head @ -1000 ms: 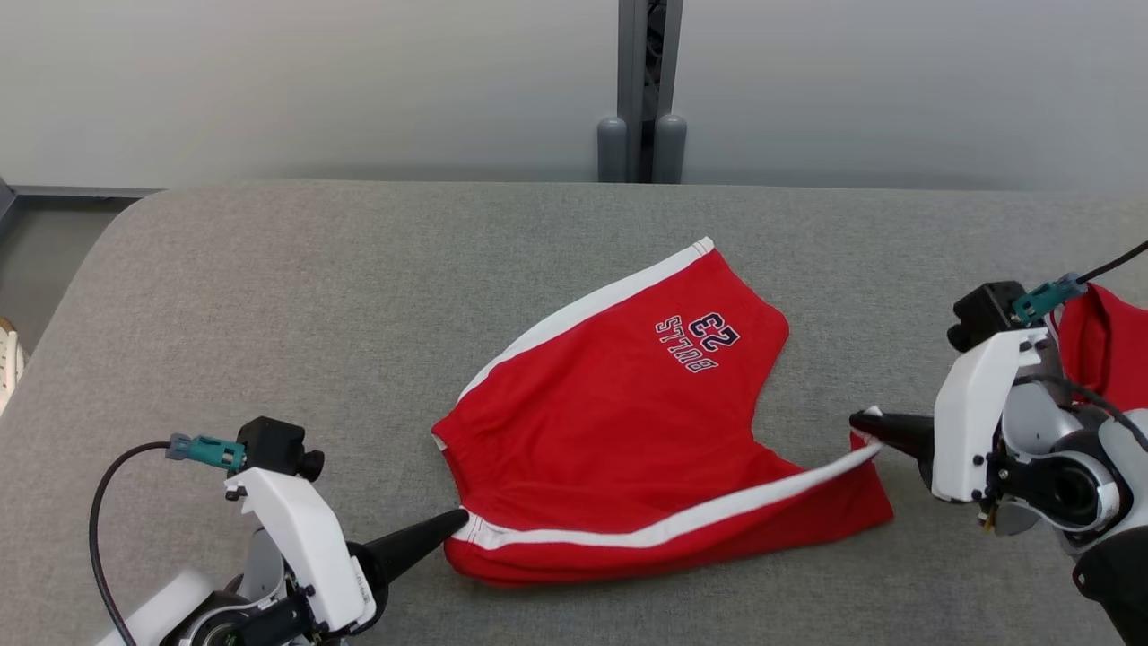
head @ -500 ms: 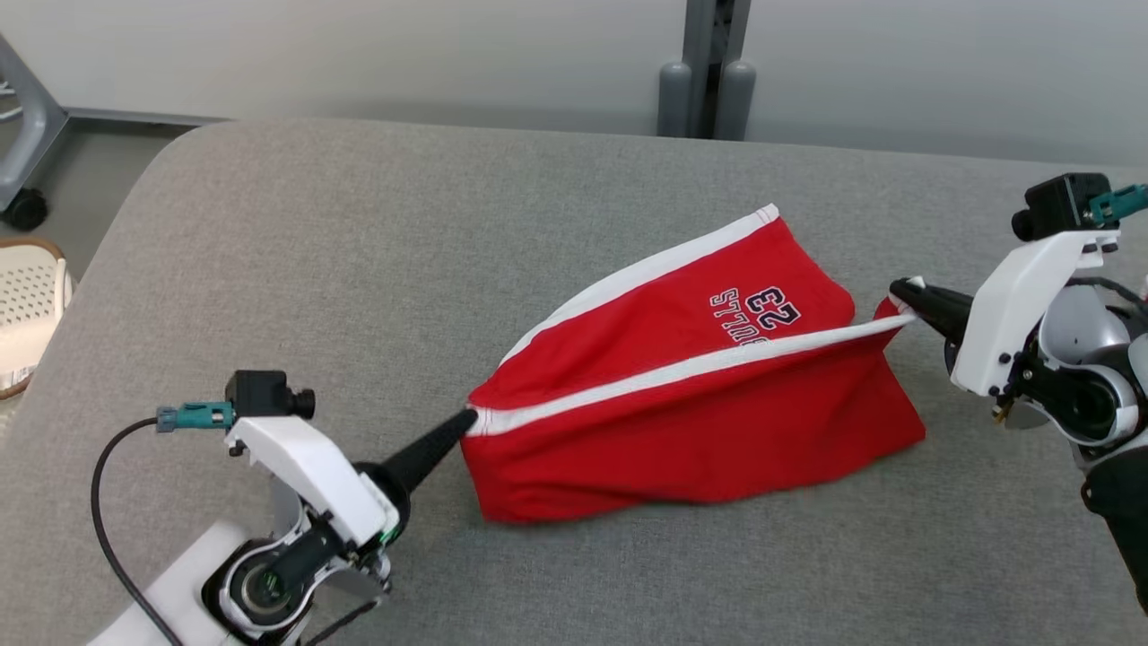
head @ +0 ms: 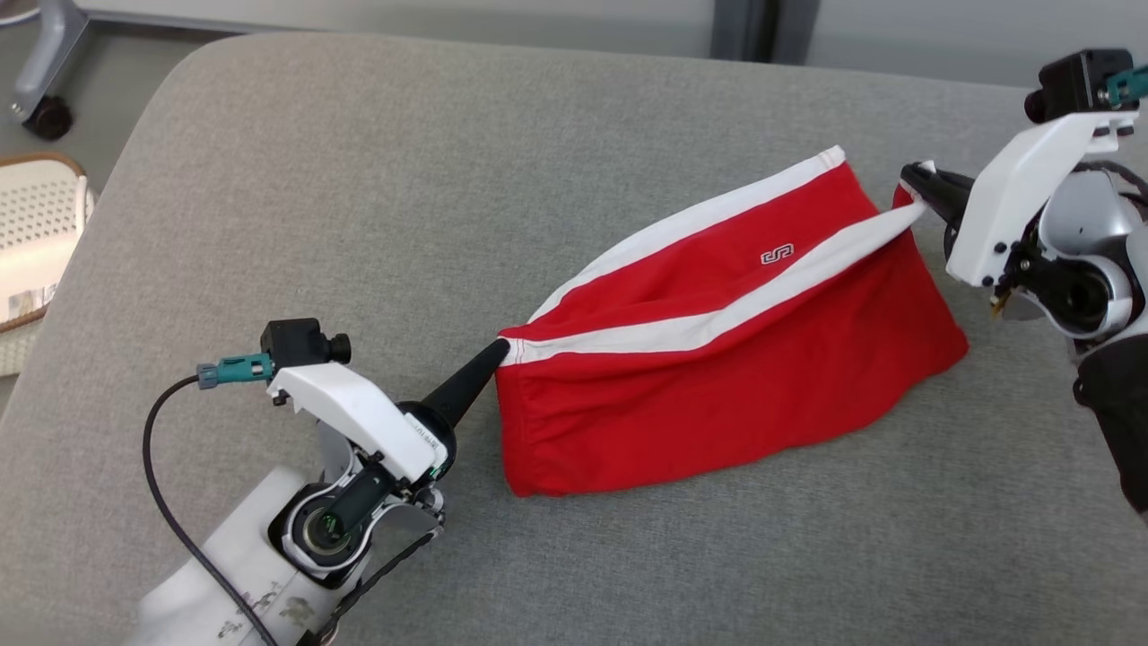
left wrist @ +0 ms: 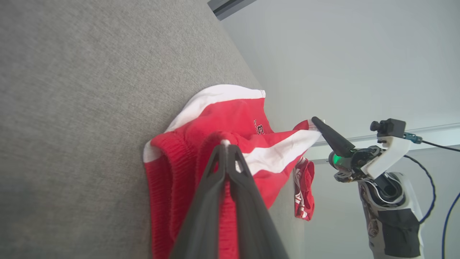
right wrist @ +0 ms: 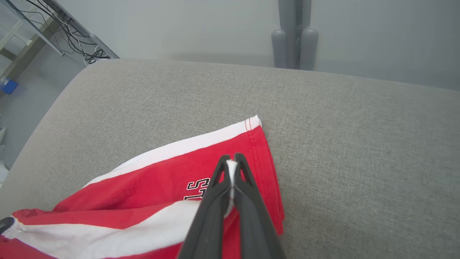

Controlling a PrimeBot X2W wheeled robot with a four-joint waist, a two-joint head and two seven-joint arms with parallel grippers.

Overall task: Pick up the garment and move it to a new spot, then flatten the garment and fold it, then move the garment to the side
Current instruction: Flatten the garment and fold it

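Nearby | basket (head: 36,242) left of table (head: 359,179) | red shorts (head: 717,404) mid-table

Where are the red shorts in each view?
Head view: red shorts centre-right, strung between left claw and right claw.
Left wrist view: shorts at centre, pinched at the left claw's tips.
Right wrist view: shorts lower left, under the right claw.
Shared landmark: the far white-striped hem corner.

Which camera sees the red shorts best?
The head view: it shows the whole red shorts, stretched between the left pincer and right pincer. The left wrist view sees them end-on from the waistband; the right wrist view, a leg hem and some lettering.
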